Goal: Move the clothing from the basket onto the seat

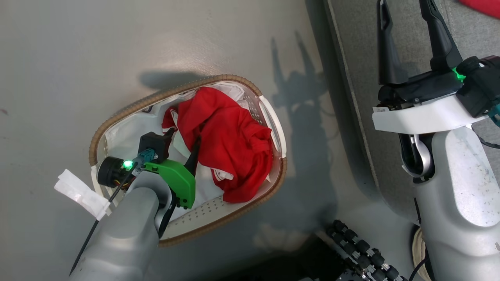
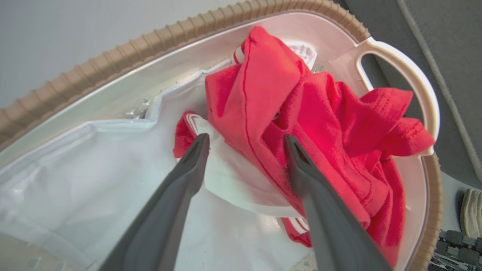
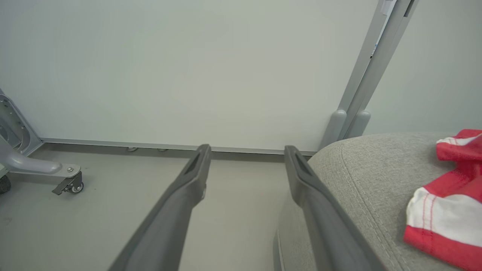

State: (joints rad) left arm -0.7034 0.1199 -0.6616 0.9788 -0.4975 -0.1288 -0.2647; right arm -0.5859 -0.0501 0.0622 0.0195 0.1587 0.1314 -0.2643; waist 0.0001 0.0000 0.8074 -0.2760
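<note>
The left gripper hangs inside the basket with its fingers spread and pinching nothing, one over the red clothing and the other over a white fold beside it. The heap lies bunched at the basket end nearest the seat, where a red and white garment already lies. The right gripper is spread and empty by the seat's edge. Closing here could catch the white liner along with the cloth and drag the light basket up, or nip only a thin fold that slips free. Tangled pieces may also snag on the handle and tip the basket.
</note>
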